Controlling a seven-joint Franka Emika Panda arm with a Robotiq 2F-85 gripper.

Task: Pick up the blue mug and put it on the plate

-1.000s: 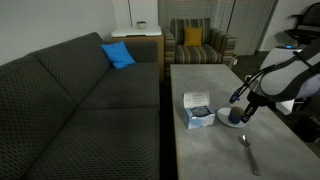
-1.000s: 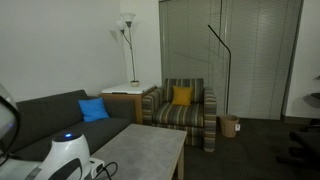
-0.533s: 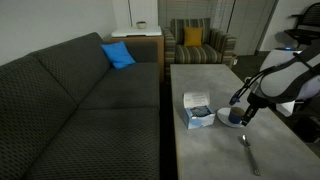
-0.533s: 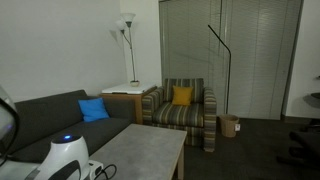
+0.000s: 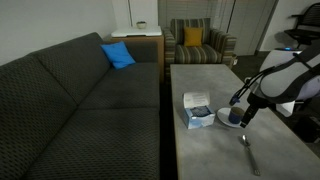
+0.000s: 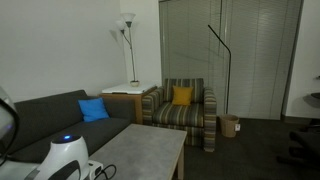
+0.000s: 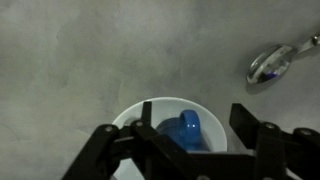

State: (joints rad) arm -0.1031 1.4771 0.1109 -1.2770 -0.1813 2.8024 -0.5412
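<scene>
The blue mug (image 7: 182,132) stands on the white plate (image 7: 140,118) at the bottom of the wrist view, its handle pointing up in the picture. My gripper (image 7: 175,135) hangs right above it, open, with one black finger on each side of the mug and a gap between each finger and the mug. In an exterior view the gripper (image 5: 238,112) sits low over the plate (image 5: 226,120) on the grey table (image 5: 215,80); there the mug shows plainly on the plate, just left of the fingers.
A white-and-blue box (image 5: 197,110) lies beside the plate. A metal spoon (image 7: 272,65) rests on the table past the plate, also the spoon (image 5: 247,146) nearer the table's front. A dark sofa (image 5: 70,100) runs along the table's side, and a striped armchair (image 6: 183,108) stands beyond it.
The arm has stayed in the same place over the plate. The fingers are wider apart now than in the earlier pictures.
</scene>
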